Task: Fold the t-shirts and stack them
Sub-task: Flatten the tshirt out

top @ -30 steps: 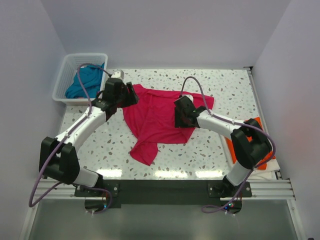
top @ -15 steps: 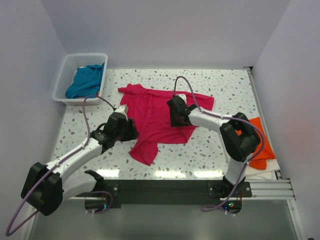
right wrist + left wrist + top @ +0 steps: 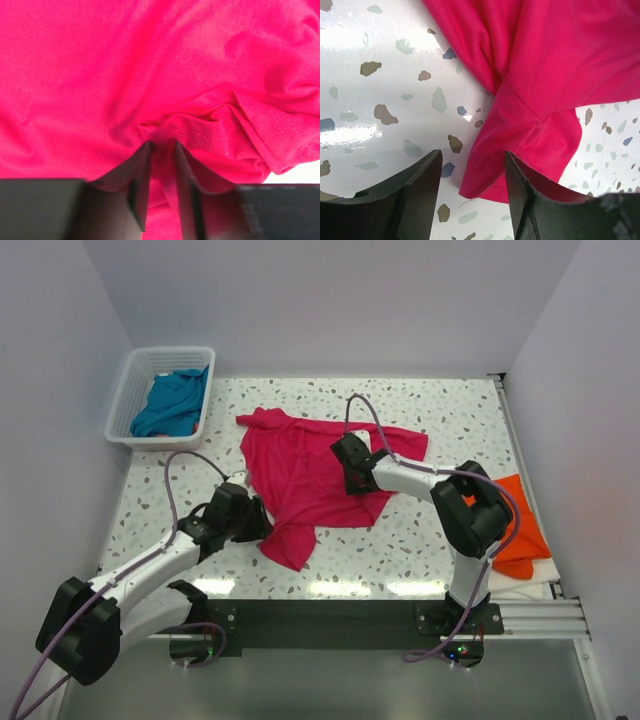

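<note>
The crimson-pink t-shirt (image 3: pixel 305 465) lies crumpled and spread in the middle of the speckled table. My left gripper (image 3: pixel 258 523) is low at its near-left corner, open, and the shirt's hem corner (image 3: pixel 492 182) lies on the table between the fingers (image 3: pixel 420 190). My right gripper (image 3: pixel 345 468) is on the middle of the shirt, shut on a pinched fold of pink cloth (image 3: pixel 162 160) that fills the right wrist view. The teal-blue t-shirt (image 3: pixel 172 402) lies bunched in the basket. The bright orange t-shirt (image 3: pixel 520 535) lies at the table's right edge, behind the right arm.
A white lattice basket (image 3: pixel 125 390) stands at the back left corner of the table (image 3: pixel 450 420). Walls close in on the left, back and right. The right arm's elbow (image 3: pixel 475 505) reaches across the table's right half.
My left arm has swung from the shirt's back left, near the basket, to its near-left corner. My right gripper has shifted a little left and closed on a fold.
</note>
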Available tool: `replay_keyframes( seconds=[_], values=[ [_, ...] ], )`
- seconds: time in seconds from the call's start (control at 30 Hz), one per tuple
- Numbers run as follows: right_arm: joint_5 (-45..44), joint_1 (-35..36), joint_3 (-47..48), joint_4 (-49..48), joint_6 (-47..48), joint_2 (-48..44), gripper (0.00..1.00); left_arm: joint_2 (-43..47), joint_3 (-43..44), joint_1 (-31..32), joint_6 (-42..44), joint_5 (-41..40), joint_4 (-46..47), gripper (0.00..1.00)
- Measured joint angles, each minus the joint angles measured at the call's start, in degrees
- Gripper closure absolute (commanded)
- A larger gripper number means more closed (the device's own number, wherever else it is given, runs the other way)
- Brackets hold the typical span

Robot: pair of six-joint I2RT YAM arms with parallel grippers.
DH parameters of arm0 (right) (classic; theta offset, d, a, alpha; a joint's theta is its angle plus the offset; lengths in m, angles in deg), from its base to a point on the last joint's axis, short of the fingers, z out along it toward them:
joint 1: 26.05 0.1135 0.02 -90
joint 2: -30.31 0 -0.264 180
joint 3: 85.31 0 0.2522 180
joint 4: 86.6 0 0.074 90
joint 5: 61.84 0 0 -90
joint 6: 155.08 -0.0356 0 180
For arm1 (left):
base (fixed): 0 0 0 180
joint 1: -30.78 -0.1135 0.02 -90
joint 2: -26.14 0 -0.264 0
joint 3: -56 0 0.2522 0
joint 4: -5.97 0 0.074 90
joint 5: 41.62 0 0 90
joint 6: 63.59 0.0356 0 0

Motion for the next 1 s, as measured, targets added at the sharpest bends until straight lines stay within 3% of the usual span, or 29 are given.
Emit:
replay_keyframes(
  seconds=[0.23, 0.43, 0.73, 1.0],
  values=[
    [-1.7, 0.0, 0.0, 0.5, -0.2, 0.0, 1.00, 0.7, -1.7, 0.1, 0.0, 3.1, 0.5, 0.41],
    [-3.1, -0.6, -0.4, 2.5, -0.5, -3.9, 1.00, 2.5, -3.2, 0.2, -0.1, 5.3, 1.9, 0.41],
    [-6.7, -5.2, -6.9, 5.1, -0.9, -24.9, 1.00, 2.0, -3.0, 0.2, -1.0, 5.5, 3.0, 0.45],
    [-7.0, -15.2, -9.7, 8.4, -0.6, -31.5, 1.00, -5.4, 4.8, -0.1, -3.3, -2.5, 1.6, 0.45]
  ],
)
